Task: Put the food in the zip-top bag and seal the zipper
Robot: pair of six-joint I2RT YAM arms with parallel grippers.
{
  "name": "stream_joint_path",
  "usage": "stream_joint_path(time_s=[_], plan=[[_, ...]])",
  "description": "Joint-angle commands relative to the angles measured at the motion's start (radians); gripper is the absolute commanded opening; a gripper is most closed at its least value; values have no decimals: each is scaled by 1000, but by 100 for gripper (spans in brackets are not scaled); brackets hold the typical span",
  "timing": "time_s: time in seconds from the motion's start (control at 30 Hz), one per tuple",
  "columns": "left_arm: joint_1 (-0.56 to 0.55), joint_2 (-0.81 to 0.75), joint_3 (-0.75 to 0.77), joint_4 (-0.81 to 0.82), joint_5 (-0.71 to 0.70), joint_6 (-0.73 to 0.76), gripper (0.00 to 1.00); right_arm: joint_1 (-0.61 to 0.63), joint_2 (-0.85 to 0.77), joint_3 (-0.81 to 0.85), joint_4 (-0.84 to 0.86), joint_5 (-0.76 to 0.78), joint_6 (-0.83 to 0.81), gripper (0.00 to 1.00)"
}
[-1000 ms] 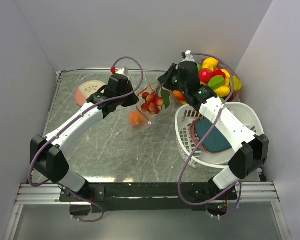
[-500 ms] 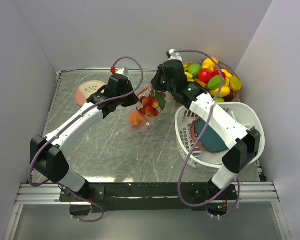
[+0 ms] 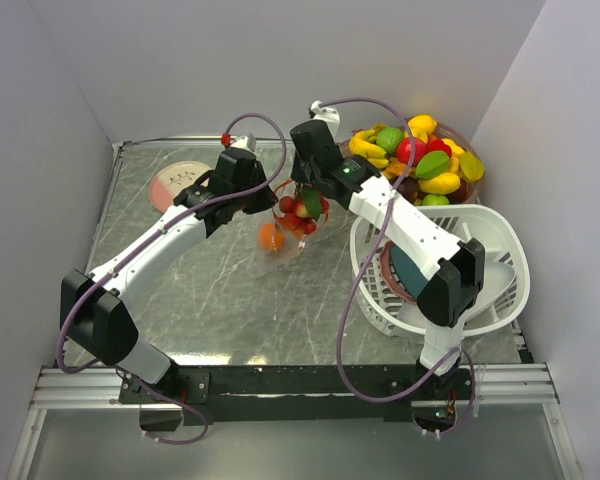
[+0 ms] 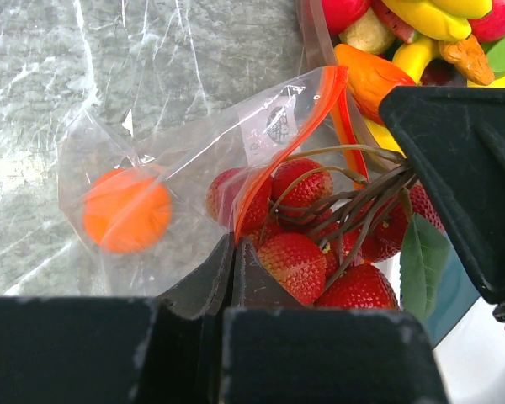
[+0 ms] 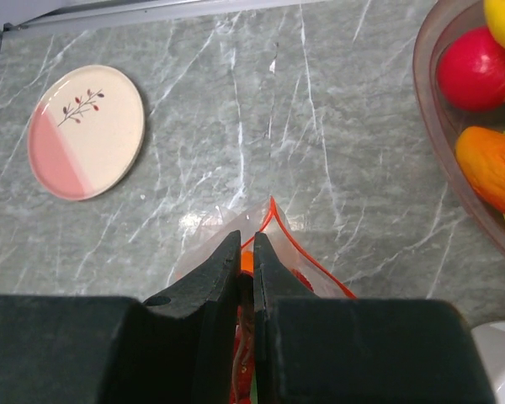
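One zip-top bag mid-table, clear and crinkly, with orange-red zipper along its mouth. Inside it: one orange ball, round, glossy. Left gripper pinched tight on bag's mouth edge. Right gripper clamped on thin brown stems of one strawberry bunch: at least six dimpled red berries and one green leaf, hanging at bag mouth. From bag: one clear bowl of mixed fruit at 1 o'clock, one white slatted basket at 4, one round pink-and-cream plate at 10.
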Motion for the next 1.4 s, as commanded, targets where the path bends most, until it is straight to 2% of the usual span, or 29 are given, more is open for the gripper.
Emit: stream_joint_path(time_s=[0.0, 0.23, 0.3, 0.73, 0.83, 0.87, 0.9, 0.93, 0.97, 1.07, 1.23, 1.37], plan=[[0, -24, 24, 36, 1, -12, 1, 7, -48, -1, 30, 76, -14, 0], [0, -21, 24, 61, 27, -27, 1, 22, -15, 17, 40, 65, 10, 1], [2, -21, 25, 65, 35, -30, 1, 23, 2, 28, 43, 67, 10, 6], [8, -39, -13, 137, 95, -107, 1, 28, 59, 51, -3, 169, -5, 11], [16, -39, -18, 142, 98, -116, 1, 28, 36, 10, 21, 144, -17, 23], [14, -34, -19, 144, 98, -116, 1, 27, 22, -5, 33, 134, -22, 29], [16, -33, -22, 145, 96, -118, 1, 28, 13, -13, 38, 124, -28, 42], [19, -31, -25, 148, 98, -119, 1, 28, 8, -18, 43, 101, -40, 47], [19, -30, -28, 148, 98, -121, 1, 28, -7, -18, 47, 85, -46, 57], [25, -34, -42, 150, 93, -125, 1, 28, -36, 4, 32, 48, -71, 70], [42, -48, -50, 142, 78, -128, 1, 25, -82, 39, -26, 88, -115, 71], [51, -62, -44, 127, 84, -127, 1, -64, -134, 16, -72, 96, -132, 72]])
